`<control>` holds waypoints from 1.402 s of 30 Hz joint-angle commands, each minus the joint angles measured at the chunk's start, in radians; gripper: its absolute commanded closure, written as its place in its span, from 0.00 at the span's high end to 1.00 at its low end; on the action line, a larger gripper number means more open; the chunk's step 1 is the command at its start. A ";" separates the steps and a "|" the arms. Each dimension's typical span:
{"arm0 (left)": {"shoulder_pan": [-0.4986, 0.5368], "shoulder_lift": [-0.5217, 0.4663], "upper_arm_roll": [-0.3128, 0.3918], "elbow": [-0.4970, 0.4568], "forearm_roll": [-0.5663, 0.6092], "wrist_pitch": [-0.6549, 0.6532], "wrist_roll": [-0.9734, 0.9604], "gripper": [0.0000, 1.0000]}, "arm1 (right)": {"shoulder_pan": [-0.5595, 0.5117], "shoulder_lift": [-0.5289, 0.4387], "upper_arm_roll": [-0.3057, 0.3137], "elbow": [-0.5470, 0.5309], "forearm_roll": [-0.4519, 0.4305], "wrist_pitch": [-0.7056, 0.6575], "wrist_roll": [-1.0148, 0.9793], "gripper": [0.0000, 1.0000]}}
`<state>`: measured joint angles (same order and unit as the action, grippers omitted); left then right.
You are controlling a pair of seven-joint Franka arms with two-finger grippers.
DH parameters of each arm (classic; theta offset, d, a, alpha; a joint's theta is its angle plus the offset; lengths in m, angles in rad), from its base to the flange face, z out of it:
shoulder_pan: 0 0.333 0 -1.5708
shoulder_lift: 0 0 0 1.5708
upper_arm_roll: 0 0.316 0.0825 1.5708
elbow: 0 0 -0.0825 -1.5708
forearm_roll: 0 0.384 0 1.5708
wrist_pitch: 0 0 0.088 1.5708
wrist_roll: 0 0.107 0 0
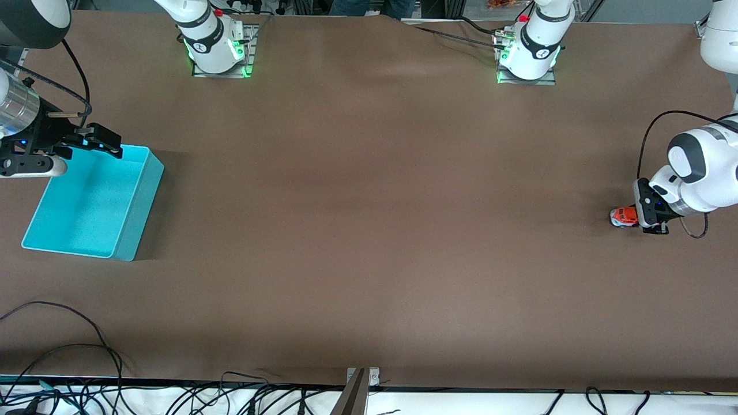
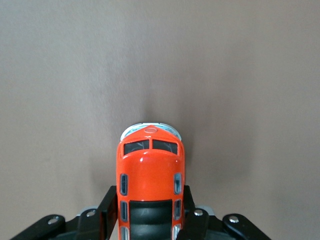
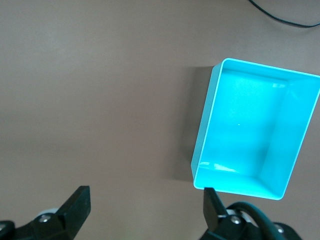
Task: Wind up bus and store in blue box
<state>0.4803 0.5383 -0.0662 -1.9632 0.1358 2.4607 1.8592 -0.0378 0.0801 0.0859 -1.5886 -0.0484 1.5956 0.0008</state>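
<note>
My left claw is clamped on the rear flanks of the bus, which sits on the table at the left arm's end. My right claw hangs with its fingers spread wide and nothing between them, over the rim of the blue box at the right arm's end, well apart from the bus.

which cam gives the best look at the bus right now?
Left wrist view: the bus fills the frame's middle, roof and windows clear, clamped between the left gripper fingers. Front view shows it only as a small orange shape at the left arm's end of the table. Right wrist view doesn't show it.
</note>
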 commanded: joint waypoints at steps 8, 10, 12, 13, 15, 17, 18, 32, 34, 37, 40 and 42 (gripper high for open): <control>0.069 0.123 -0.001 0.041 0.001 0.006 0.100 0.06 | -0.002 0.004 0.000 0.019 0.010 -0.019 0.010 1.00; 0.081 0.126 -0.003 0.043 0.001 0.008 0.100 0.06 | -0.002 0.004 0.000 0.019 0.010 -0.019 0.010 1.00; 0.081 0.127 -0.003 0.047 0.001 0.008 0.101 0.06 | -0.002 0.004 0.000 0.019 0.010 -0.019 0.010 1.00; 0.081 0.127 -0.003 0.049 0.001 0.008 0.103 0.06 | -0.002 0.004 0.000 0.019 0.010 -0.019 0.010 1.00; 0.081 0.127 -0.003 0.049 0.001 0.006 0.112 0.06 | -0.002 0.004 0.000 0.019 0.010 -0.019 0.010 1.00; 0.081 0.127 -0.003 0.050 0.001 0.008 0.120 0.07 | -0.002 0.004 0.000 0.019 0.010 -0.019 0.010 1.00; 0.081 0.127 -0.003 0.050 -0.001 0.006 0.120 0.08 | -0.002 0.004 0.000 0.019 0.010 -0.019 0.010 1.00; 0.083 0.127 -0.004 0.063 -0.015 0.006 0.110 0.57 | -0.002 0.004 0.000 0.019 0.010 -0.019 0.011 1.00; 0.081 0.126 -0.006 0.064 -0.015 0.004 0.112 1.00 | -0.002 0.004 0.000 0.019 0.010 -0.019 0.011 1.00; 0.077 0.114 -0.006 0.066 -0.016 -0.020 0.107 1.00 | -0.002 0.004 0.000 0.019 0.010 -0.019 0.011 1.00; 0.067 0.103 -0.009 0.096 -0.016 -0.095 0.091 1.00 | -0.002 0.004 0.000 0.019 0.009 -0.019 0.011 1.00; 0.058 0.095 -0.017 0.124 -0.015 -0.152 0.069 1.00 | -0.002 0.004 0.000 0.019 0.009 -0.019 0.011 1.00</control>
<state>0.5475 0.6262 -0.0705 -1.9063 0.1352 2.4373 1.9349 -0.0379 0.0801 0.0858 -1.5886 -0.0484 1.5955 0.0013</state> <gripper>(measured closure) 0.154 0.000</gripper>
